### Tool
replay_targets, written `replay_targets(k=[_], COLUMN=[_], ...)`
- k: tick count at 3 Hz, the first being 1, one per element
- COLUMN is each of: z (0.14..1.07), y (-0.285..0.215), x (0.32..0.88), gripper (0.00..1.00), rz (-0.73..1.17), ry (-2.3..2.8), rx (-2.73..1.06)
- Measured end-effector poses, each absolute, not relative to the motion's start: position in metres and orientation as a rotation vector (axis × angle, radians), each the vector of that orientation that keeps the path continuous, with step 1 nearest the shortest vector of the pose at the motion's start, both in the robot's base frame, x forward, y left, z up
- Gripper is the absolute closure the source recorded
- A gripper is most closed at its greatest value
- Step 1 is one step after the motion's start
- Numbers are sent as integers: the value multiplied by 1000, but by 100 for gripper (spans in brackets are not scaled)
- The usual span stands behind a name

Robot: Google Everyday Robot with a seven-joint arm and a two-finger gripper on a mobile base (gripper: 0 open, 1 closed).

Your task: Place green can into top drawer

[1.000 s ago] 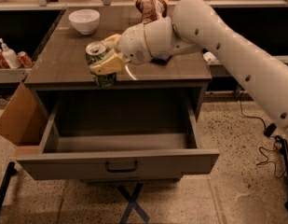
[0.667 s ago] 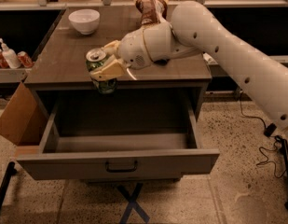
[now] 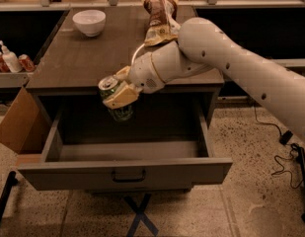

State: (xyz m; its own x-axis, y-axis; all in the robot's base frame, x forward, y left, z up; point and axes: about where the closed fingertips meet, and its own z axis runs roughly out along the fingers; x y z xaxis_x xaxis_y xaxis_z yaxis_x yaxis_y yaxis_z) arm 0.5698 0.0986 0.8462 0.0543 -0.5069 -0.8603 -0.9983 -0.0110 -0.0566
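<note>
Past the table front edge, carried off the top and now held over the open top drawer, with green can pinched in hand; lower, then release.

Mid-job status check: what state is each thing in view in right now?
tool: shut on the can, out over the open drawer.
can: held, tilted, above the drawer, not yet inside.
drawer: pulled open.
bowl: upright on the cabinet top, back left.
bag: lying on the cabinet top, at the back.
</note>
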Motion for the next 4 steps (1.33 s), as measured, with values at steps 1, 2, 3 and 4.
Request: replay_targets(k=[1,2,3,4], z=[821,798,776,755], y=[93,85,75,63], x=[560,552,551,556], gripper=[100,100,100,100], rz=[843,825,806,766], ry=[1622,1709,1798,1913], rx=[-1656,-1681,-1667,-1627])
